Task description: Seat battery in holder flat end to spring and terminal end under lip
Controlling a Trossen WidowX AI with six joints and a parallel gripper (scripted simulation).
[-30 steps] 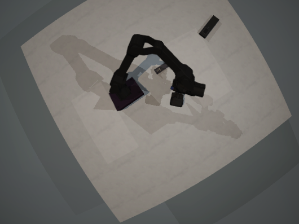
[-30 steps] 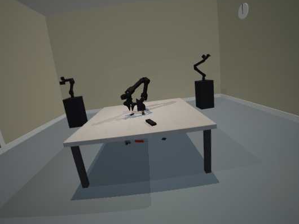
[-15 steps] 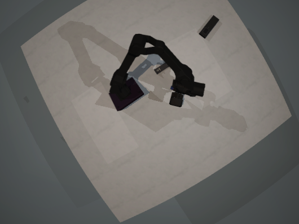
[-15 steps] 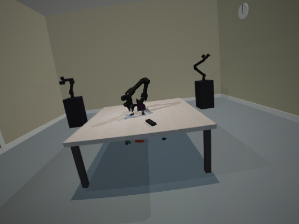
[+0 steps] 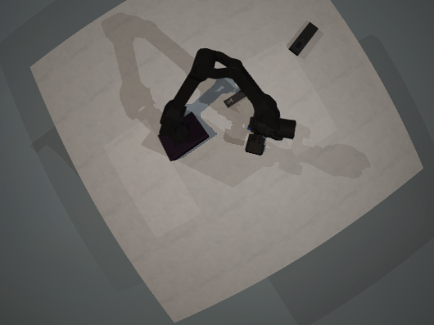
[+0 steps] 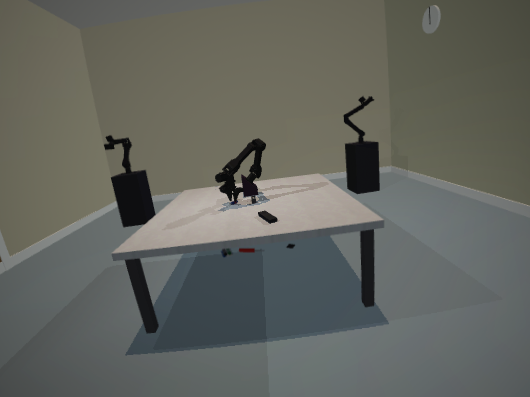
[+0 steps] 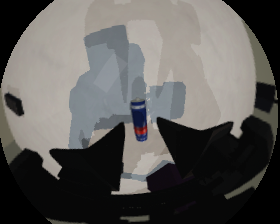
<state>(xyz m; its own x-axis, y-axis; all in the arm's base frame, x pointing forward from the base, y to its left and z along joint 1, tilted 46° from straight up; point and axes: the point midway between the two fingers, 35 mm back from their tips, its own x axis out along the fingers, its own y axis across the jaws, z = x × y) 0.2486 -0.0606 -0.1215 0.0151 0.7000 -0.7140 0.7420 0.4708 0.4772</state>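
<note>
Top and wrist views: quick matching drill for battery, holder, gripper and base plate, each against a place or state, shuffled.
Things:
1. battery
2. holder
3. gripper
4. base plate

Place or state:
A. black, lying on the table, close to the arm
B. dark purple, under the arm's foot
C. blue with a red end, lying on the table in line with the finger gap
D. open, holding nothing

Pairs: 1-C, 2-A, 3-D, 4-B
</note>
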